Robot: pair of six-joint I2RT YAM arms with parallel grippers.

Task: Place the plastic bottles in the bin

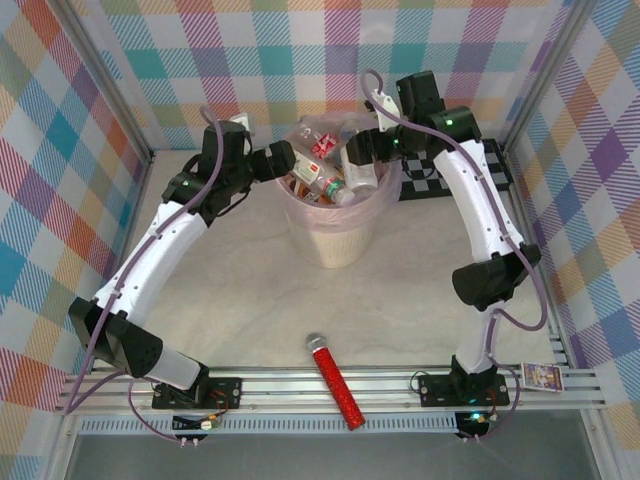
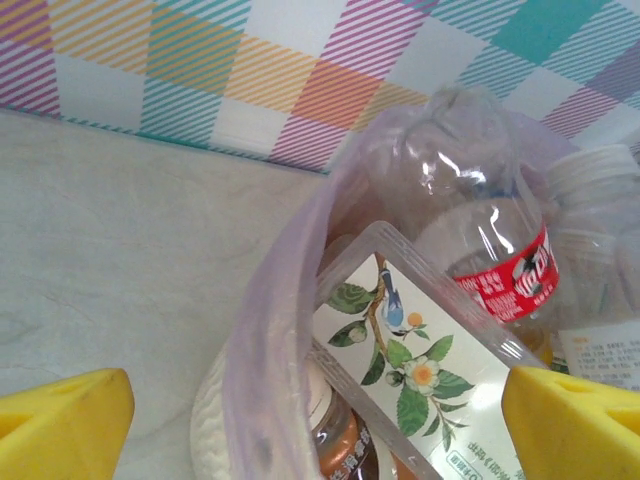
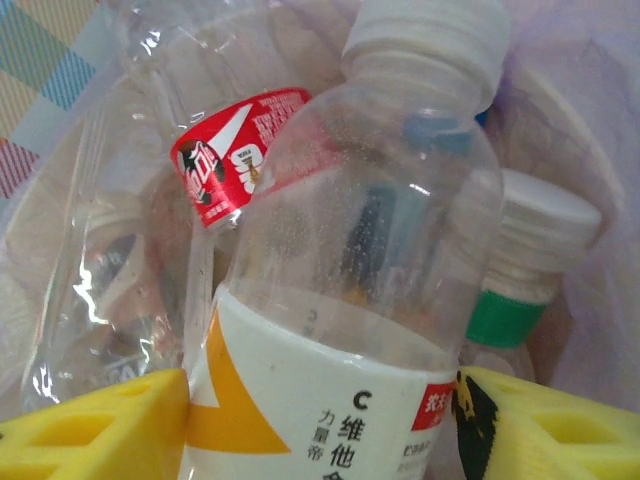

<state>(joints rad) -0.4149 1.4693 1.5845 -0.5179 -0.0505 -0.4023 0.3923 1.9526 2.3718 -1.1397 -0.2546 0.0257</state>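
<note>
The cream bin, lined with a pink bag, stands mid-table with several plastic bottles piled inside. My left gripper hovers at the bin's left rim, open wide and empty. Below it lie a flat clear bottle with a flower-and-bird label, a clear red-labelled bottle and a brown one. My right gripper is over the bin's right side. Its yellow fingers press both sides of a clear bottle with a white-and-orange label, cap pointing down into the pile.
A long red glittery microphone lies near the front rail. A black-and-white checkerboard lies flat behind the right arm. A small printed card sits at the front right. Plaid walls close in the back and both sides.
</note>
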